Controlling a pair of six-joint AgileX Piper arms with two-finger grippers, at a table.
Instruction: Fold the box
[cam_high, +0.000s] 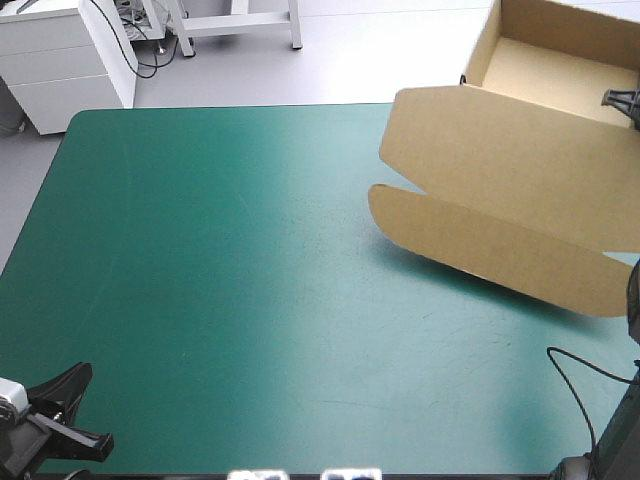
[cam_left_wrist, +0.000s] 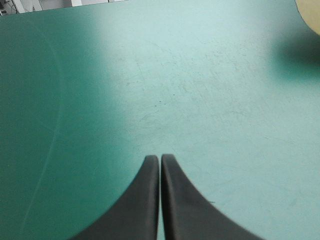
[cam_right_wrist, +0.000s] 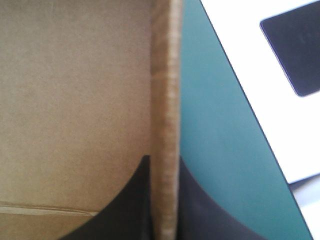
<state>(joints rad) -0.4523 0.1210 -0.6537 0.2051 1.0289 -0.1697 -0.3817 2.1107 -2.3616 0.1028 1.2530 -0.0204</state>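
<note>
From above, we see the box (cam_high: 500, 170) at the far right corner of the table (cam_high: 220, 280). Its walls are up as an open tray that reaches out past the far edge, and its lid slants down toward the table's middle with the front flap hanging lowest. The shadow beneath suggests it is raised off the teal-green cover. The left tool (cam_high: 75, 412) is held raised at the near left corner, well apart from the box. In the left wrist view its black fingers (cam_left_wrist: 150, 200) meet in a point with nothing between them, aimed across bare cover, and a corner of brown board shows far ahead. In the right wrist view the right tool (cam_right_wrist: 164, 159) is pinched nearly closed on the top edge of one tray wall (cam_right_wrist: 165, 100). One finger is inside the tray and one outside, and the wrist looks along that wall with the table's edge beside it. We judge the step to be carrying the formed tray, so we should hold the pinch firm and move slowly so the lid does not swing. We should bring the tray fully over the table before lowering it flat.
</note>
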